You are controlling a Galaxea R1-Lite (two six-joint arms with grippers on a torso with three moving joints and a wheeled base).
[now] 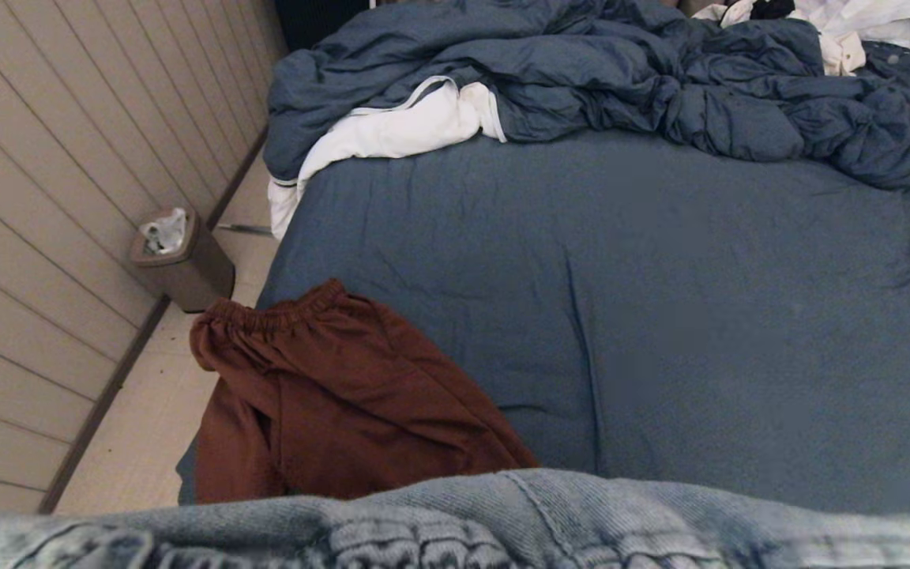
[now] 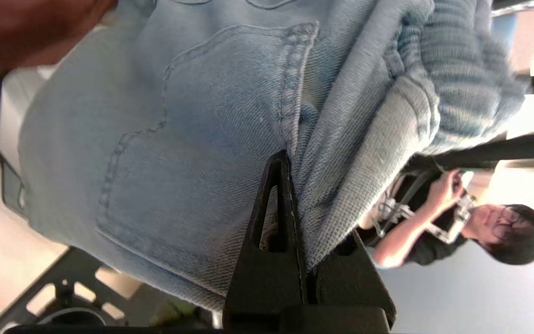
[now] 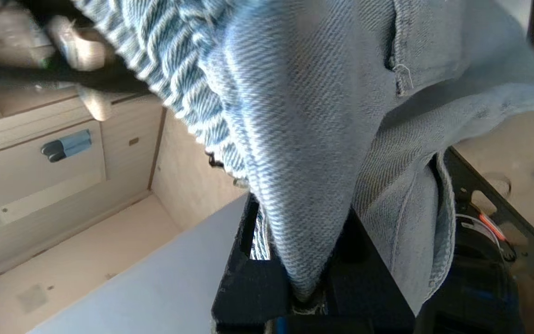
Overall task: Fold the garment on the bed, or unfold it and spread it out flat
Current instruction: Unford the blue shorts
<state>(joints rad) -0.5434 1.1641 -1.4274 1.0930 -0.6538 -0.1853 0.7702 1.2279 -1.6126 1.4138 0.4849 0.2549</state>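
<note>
the light blue denim shorts (image 1: 502,518) hang in the air at the near edge of the bed (image 1: 660,316), held up by both arms. only their stretchy waistband shows in the head view, right at the front, below the bare blue sheet.

the left gripper (image 2: 301,260) has its fingers pressed together, pinching a fold of the denim next to the back pocket (image 2: 202,139). the right gripper (image 3: 304,283) pinches too, with a thick bunch of the cloth stuck between its fingers.

the denim looks thick and a bit stiff, so i think it will keep its shape better than thin cloth, but it is heavier and can droop in the middle. it does not look slippery, and it will not break. the best places to hold are the two ends of the waistband, one for each gripper, so the shorts hang straight and can be laid flat.

brown shorts (image 1: 329,395) lie on the near left corner of the bed, partly hanging over the side. the rumpled dark blue duvet (image 1: 621,79) is piled at the far end of the bed. a small bin (image 1: 178,257) stands on the floor left of the bed.
</note>
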